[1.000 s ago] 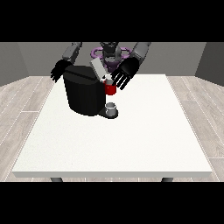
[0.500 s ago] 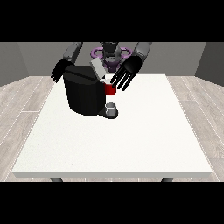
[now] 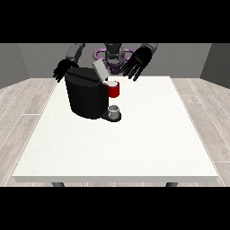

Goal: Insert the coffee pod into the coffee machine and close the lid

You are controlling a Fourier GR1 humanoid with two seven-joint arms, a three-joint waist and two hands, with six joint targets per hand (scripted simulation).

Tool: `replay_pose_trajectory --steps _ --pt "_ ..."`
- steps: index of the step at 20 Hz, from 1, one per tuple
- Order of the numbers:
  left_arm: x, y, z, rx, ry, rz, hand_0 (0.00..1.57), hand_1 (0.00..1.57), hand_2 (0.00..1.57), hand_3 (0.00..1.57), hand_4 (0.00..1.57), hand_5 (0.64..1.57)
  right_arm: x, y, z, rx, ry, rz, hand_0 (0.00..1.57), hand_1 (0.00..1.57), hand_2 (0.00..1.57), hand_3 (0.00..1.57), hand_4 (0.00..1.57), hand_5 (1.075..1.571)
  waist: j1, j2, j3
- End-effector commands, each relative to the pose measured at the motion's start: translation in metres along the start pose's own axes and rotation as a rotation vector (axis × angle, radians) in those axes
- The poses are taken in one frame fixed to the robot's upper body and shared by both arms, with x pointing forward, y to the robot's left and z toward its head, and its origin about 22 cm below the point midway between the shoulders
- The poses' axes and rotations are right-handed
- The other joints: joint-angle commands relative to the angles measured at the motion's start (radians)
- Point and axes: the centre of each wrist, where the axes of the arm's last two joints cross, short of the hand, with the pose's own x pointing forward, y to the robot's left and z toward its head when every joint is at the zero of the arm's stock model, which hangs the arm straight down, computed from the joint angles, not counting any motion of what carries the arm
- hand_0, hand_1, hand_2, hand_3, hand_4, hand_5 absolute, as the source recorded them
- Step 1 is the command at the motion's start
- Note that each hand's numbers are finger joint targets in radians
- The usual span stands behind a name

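Note:
The black coffee machine (image 3: 87,96) stands at the table's far left of centre, with its grey lid (image 3: 99,71) tilted up and open. A red thing at the machine (image 3: 113,89) sits at the machine's front top. A grey thing (image 3: 115,111) rests on the machine's low base under it; I cannot tell it for the pod. The hand at the view's right (image 3: 137,63) hovers above and right of the machine with its fingers spread, holding nothing. The hand at the view's left (image 3: 63,70) hangs behind the machine's far left corner, fingers relaxed and partly hidden by the machine.
The white table (image 3: 148,143) stretches wide towards the camera and to the right of the machine. The robot's torso (image 3: 114,56) stands behind the far edge. Grey floorboards surround the table.
The hand at the view's right has lifted up and to the right, away from the red thing at the machine. The other hand and the lid look the same.

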Motion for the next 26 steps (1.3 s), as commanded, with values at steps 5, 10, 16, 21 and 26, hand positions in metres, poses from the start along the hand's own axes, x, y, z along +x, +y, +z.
replay_pose_trajectory --steps 5,10,16,21,26 --pt "-0.033 -0.047 0.014 0.049 0.029 0.396 0.0 0.0 0.0 0.0 0.0 1.571 -0.018 -0.018 0.018 -0.028 0.091 -0.004 0.0 0.0 0.0 0.0 0.43 1.571 0.063 -0.12 -0.0015" --pt "-0.044 -0.125 0.031 0.018 0.011 0.75 0.0 0.0 0.0 0.0 0.0 1.571 -0.042 -0.041 0.039 -0.133 0.182 0.001 0.0 0.0 0.0 0.0 0.37 1.571 0.162 -0.259 -0.0015" --pt "-0.079 -0.169 0.072 0.008 0.125 0.868 0.0 0.0 0.0 0.0 0.19 1.571 -0.033 -0.072 0.048 -0.054 0.147 0.088 0.0 0.0 0.0 0.0 0.36 1.571 0.195 -0.36 -0.0007" --pt "-0.085 -0.198 0.092 0.069 0.16 0.964 0.0 0.0 0.0 0.0 0.0 1.571 0.005 -0.055 0.025 0.071 0.058 0.053 0.0 0.0 0.0 0.0 0.29 1.571 0.205 -0.352 -0.0007" --pt "-0.093 -0.212 0.111 0.069 0.184 1.062 0.0 0.0 0.0 0.0 0.0 1.571 0.032 -0.044 0.017 0.135 0.012 0.08 0.0 0.0 0.0 0.0 0.04 1.571 0.224 -0.396 -0.0006"
